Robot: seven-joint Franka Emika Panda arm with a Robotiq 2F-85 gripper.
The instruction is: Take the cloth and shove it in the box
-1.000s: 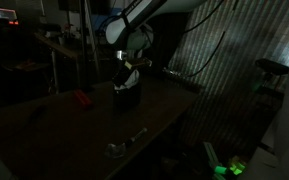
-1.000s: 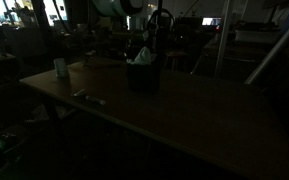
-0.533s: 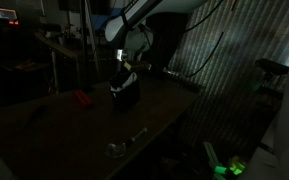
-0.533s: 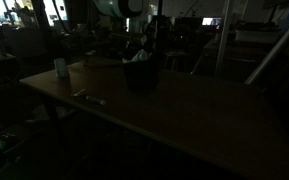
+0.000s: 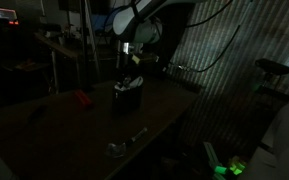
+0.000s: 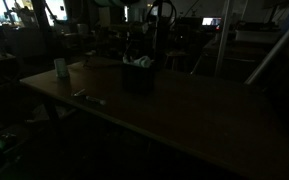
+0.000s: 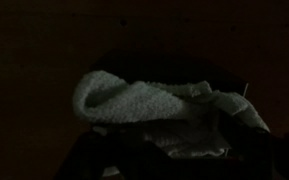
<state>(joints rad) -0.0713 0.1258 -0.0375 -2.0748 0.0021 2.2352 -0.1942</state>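
Mid-shove, with cloth [image 7: 154, 110] bunched at box [image 5: 129, 97] mouth; cannot tell whether fingers [image 5: 130, 74] grip; next, probably pressing deeper

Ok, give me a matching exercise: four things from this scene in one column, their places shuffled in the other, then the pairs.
Things:
1. cloth
2. red object
3. silvery object
4. green object

Places:
A. by the table edge nearest the camera
B. off the table, lower down
C. in the dark box
D. on the table, beside the box

Pairs: 1-C, 2-D, 3-A, 4-B
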